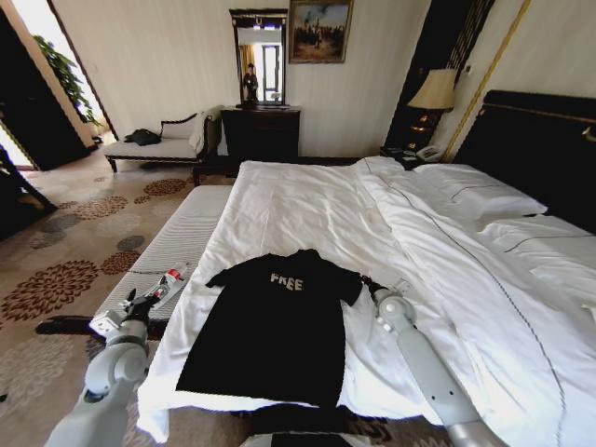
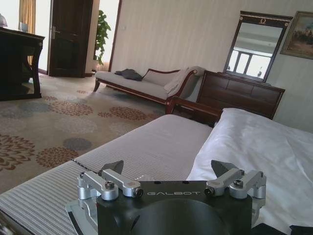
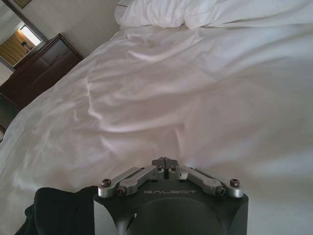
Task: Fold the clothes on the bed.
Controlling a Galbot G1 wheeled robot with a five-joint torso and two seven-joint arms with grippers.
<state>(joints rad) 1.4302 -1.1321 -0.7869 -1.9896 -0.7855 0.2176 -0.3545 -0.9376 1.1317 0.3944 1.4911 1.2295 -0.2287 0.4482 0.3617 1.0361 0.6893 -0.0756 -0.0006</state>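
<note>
Now right pincer [image 3: 165, 161] pressed together, empty, beside T-shirt [image 1: 275, 321] sleeve; left pincer [image 2: 168, 171] spread wide, empty, over bench [image 2: 146, 147].

Both arms are built of rounded, pale grey metallic segments joined at bulbous joints. The left gripper [image 2: 167, 172] has a matte black body with "GALBOT" printed in pale grey, silver aluminium linkage bars fastened by dark hex screws, and dark wedge-shaped fingertips [image 2: 223, 168]. The right gripper [image 3: 165, 162] shows the same black housing, lettering, silver links and screws.
</note>
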